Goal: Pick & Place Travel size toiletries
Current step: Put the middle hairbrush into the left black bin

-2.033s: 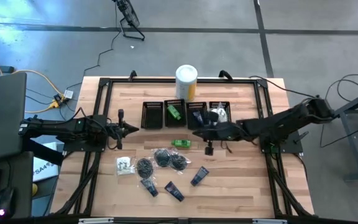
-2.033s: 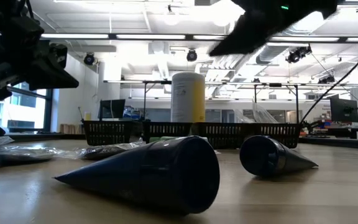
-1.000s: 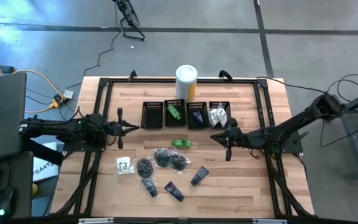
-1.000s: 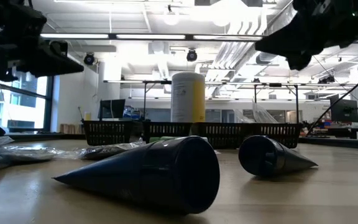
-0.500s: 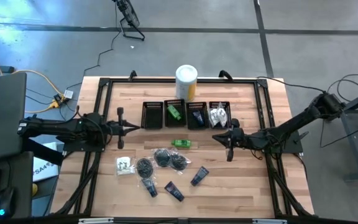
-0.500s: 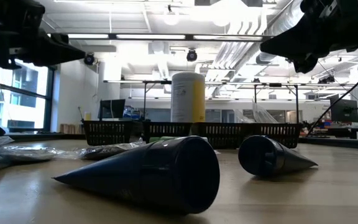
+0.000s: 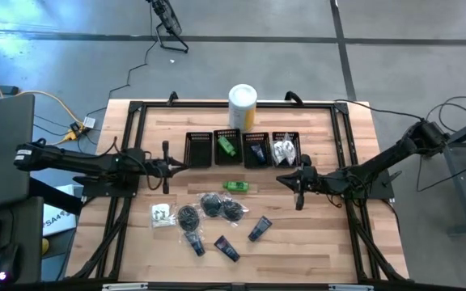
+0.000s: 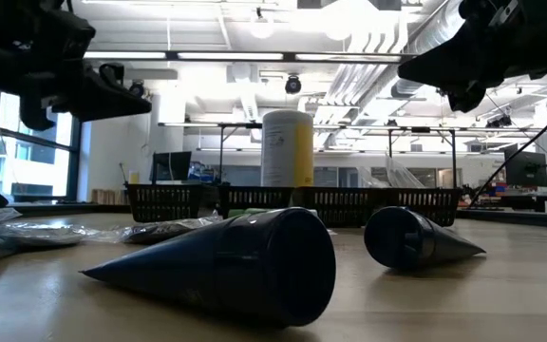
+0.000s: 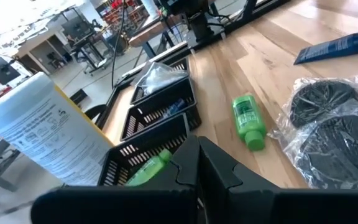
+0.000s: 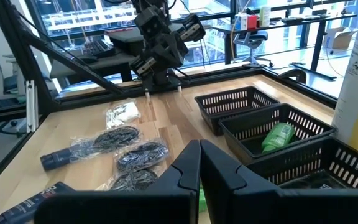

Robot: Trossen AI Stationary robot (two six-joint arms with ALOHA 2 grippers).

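Left gripper (image 7: 178, 165), fingers pressed together and empty, hovers nearest the leftmost bin, the green bottle (image 7: 235, 186) lying crosswise farther inboard, while the right gripper (image 7: 285, 179), also closed, waits opposite.

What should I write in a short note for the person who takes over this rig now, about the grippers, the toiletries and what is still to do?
Left gripper: shut, empty, over the table left of the bins.
Right gripper: shut, empty, in front of the rightmost bin.
Done: a green bottle is in the second bin from the left, a dark blue tube in the third, clear sachets in the fourth. The first bin looks empty.
Left on the table: one green bottle, a white sachet, three black bagged bundles, three blue tubes.
Next, probably: put each in its matching bin.
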